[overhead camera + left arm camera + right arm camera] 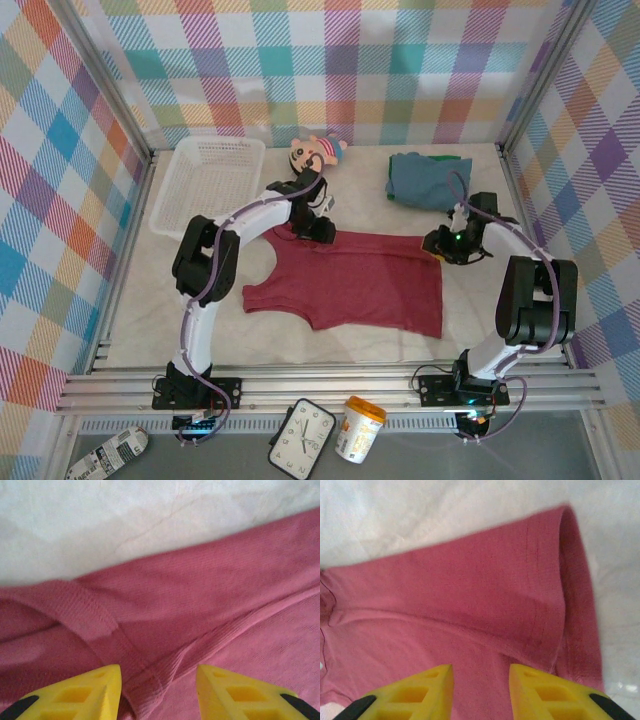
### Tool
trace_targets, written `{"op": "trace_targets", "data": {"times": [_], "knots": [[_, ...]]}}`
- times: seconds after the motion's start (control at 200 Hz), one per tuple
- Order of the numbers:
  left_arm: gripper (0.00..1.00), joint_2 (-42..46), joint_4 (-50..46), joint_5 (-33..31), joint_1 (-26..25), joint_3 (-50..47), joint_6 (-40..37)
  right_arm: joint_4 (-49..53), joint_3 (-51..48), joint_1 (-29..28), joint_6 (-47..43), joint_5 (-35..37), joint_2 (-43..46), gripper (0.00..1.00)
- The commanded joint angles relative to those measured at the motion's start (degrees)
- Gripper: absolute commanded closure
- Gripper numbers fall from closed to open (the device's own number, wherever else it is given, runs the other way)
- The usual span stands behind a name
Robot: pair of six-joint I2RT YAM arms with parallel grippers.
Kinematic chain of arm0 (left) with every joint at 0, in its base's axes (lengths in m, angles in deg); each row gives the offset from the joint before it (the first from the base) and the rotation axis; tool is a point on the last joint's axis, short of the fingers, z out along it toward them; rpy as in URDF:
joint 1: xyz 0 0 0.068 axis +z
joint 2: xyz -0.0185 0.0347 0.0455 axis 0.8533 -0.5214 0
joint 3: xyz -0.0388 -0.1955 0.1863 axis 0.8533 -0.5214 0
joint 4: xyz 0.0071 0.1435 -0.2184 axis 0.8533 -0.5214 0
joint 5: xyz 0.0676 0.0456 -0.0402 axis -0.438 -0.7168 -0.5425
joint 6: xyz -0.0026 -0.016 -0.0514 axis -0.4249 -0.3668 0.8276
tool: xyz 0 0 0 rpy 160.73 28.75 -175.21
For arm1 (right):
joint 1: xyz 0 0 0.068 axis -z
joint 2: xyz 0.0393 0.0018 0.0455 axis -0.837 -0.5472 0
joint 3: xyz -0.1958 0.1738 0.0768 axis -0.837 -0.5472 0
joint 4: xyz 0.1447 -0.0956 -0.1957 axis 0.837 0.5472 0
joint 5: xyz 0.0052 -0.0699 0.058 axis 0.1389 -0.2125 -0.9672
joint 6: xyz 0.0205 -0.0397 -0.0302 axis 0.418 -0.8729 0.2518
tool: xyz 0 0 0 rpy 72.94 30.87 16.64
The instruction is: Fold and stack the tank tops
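Left hand [316, 228] and right hand [441, 244] both open, gripping nothing, low over the far edge of the dark red tank top [360, 285], spread wide at frame centre on the worktop [200, 315]. At upper right, blue-grey top [420, 180] over green top [446, 157], apparently folded and stacked already. Probably left to do: folding and stacking the red one.

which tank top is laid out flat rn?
The red top: spread flat mid-table, straps and hem showing. The blue-grey top lies folded at the back, right of centre, with an edge of the green top peeking out at its far side.
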Motion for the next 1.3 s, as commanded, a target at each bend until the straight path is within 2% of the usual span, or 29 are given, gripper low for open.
{"op": "trace_targets", "data": {"times": [0.0, 0.13, 0.42, 0.51, 0.58, 0.68, 0.83, 0.945, 1.095, 1.3], "knots": [[0.57, 1.6, -1.4, 0.2, 0.0, -3.0, -0.7, -2.4, -1.9, -0.3, 1.1, -3.6, 0.0, 0.64], [0.61, 0.9, -0.4, -0.3, -0.1, -4.7, -0.9, -5.1, -2.6, -0.9, 2.6, -4.3, -1.2, 0.64], [0.82, 0.3, -0.1, -2.5, -0.3, -8.1, -3.2, -7.8, -2.3, -1.2, 4.1, -4.7, -4.8, 0.69], [0.84, 0.7, -0.3, -1.8, -0.3, -7.6, -3.2, -7.3, -2.2, -1.5, 4.4, -3.3, -6.7, 0.71], [0.83, 2.0, -0.7, -2.2, -0.3, -6.7, -3.3, -6.3, -2.2, -1.5, 4.5, -1.8, -7.9, 0.72], [0.77, 3.9, -3.7, -3.9, -0.2, -4.0, -3.5, -4.5, -2.1, -1.5, 4.4, 0.3, -9.0, 0.73], [0.63, 5.6, -10.0, -10.6, 1.8, 2.1, -2.6, -3.1, -2.0, -1.5, 3.4, 2.8, -7.4, 0.73], [0.62, 3.7, -13.9, -17.6, 5.1, 7.2, 0.7, -2.0, -0.9, -1.3, 2.3, 4.7, -7.1, 0.73], [0.61, 0.0, -15.4, -23.3, 8.1, 11.4, 5.3, -1.2, 0.2, -1.1, 1.6, 5.0, -8.5, 0.73], [0.61, -6.3, -16.0, -29.1, 9.9, 16.8, 7.5, -1.0, 0.6, -0.8, 0.5, 5.2, -9.1, 0.73]]}}
